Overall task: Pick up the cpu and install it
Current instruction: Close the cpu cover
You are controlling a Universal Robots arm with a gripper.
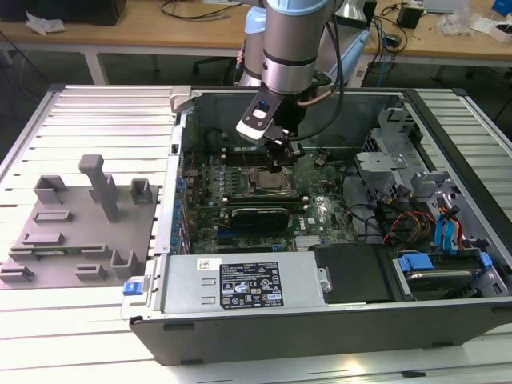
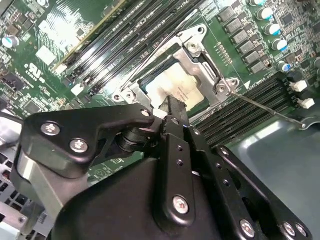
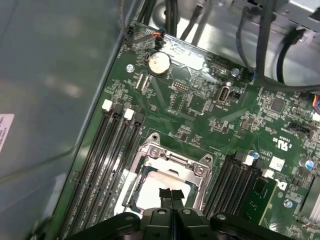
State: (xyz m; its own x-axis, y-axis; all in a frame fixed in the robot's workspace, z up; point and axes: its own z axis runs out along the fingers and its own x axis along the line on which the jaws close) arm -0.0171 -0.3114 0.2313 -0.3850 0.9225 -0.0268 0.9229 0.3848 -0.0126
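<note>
The exterior view looks down from high and some way off onto the whole open computer case (image 1: 320, 340) on the slatted table (image 1: 96, 112). Both wrist views sit close above the motherboard (image 2: 40, 30) (image 3: 200, 100). They look down past the gripper (image 2: 172, 107) (image 3: 171, 192) from different sides and share the socket frame (image 2: 200, 55) (image 3: 197, 167).

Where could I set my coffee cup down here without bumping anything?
Bare slatted table lies beyond the grey fixture tray and on its near side. Inside the computer case it is crowded: motherboard, cables, and the pincer over the cpu.
</note>
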